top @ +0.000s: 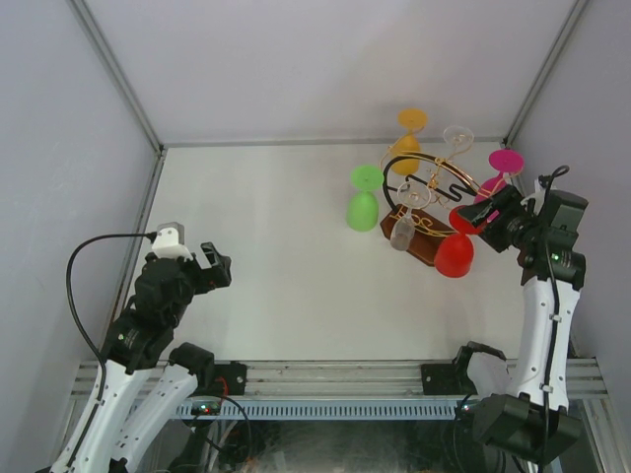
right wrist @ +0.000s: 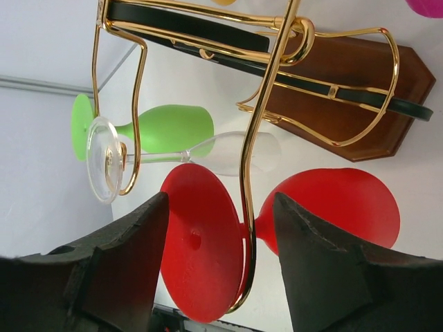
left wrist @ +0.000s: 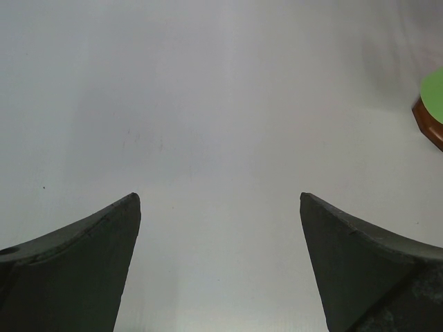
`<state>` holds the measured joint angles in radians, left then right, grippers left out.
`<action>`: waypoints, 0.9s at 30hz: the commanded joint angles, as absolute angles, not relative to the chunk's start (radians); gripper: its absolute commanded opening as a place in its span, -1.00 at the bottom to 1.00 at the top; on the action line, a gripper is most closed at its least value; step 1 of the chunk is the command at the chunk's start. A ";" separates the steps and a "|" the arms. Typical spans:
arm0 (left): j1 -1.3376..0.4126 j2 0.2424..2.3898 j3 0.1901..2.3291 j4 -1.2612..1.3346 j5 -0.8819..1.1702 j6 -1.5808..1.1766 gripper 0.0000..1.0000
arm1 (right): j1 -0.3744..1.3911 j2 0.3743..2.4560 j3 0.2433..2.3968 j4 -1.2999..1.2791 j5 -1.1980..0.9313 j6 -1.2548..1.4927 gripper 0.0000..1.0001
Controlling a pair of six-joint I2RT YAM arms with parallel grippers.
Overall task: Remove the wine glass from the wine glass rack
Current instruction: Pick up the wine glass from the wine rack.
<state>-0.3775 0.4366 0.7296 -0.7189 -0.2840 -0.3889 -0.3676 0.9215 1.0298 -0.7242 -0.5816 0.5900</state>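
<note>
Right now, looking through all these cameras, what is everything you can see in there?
wine glass rack: one, dark brown base with black arch and gold wires, far right of the table
red glass: one, red, rack's near side
green glass: one, green, rack's left side
orange glass: one, orange, rack's far side
magenta glass: one, magenta, rack's right side
clear glasses: two, see-through, one near-left on the rack, the other at its far side
table: one, white, under everything
left gripper: one, black, open over bare table
right gripper: one, black, open at the red glass's foot
</note>
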 commanded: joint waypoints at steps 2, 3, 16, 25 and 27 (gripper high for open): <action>-0.382 0.435 0.736 -0.684 -0.288 -0.376 1.00 | -0.381 0.893 1.062 -0.747 -0.587 0.561 0.19; -0.382 0.433 0.736 -0.684 -0.288 -0.376 1.00 | -0.384 0.887 1.062 -0.750 -0.575 0.559 0.17; -0.382 0.433 0.735 -0.683 -0.285 -0.376 1.00 | -0.392 0.849 1.136 -0.848 -0.441 0.510 -0.13; -0.382 0.431 0.735 -0.683 -0.285 -0.376 1.00 | -0.393 0.829 1.171 -0.858 -0.440 0.523 -0.42; -0.381 0.431 0.734 -0.683 -0.284 -0.375 1.00 | -0.393 0.825 1.178 -0.870 -0.428 0.519 -0.44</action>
